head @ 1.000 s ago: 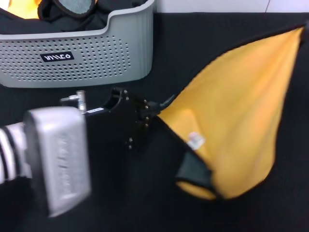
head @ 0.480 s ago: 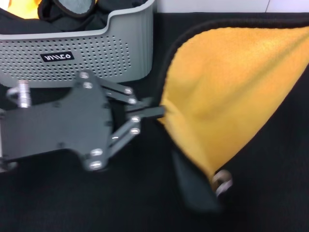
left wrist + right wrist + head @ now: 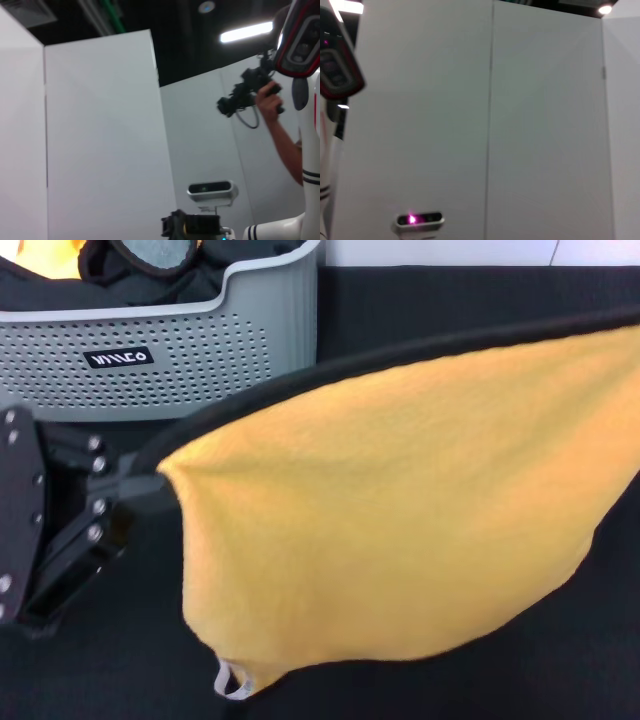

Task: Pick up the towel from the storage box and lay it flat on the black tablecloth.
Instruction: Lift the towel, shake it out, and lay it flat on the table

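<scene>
From the head view, the towel (image 3: 400, 510) is out of the storage box (image 3: 160, 350) and held spread, yellow side up, over the black tablecloth (image 3: 440, 300); the left gripper (image 3: 150, 483) is pinched closed on its near corner, and laying it flat remains to be done. Against the earlier frame, the towel has opened wider and the left gripper has moved leftward. Neither wrist view shows the towel, mostly white walls; the right gripper is seen at the bottom of the left wrist view.

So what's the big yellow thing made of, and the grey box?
The towel looks like soft plush cloth: fuzzy yellow-orange nap, black stitched edge, and it sags in folds. The storage box looks like smooth, matte grey plastic, with moulded rounded corners and neat rows of small holes.
</scene>
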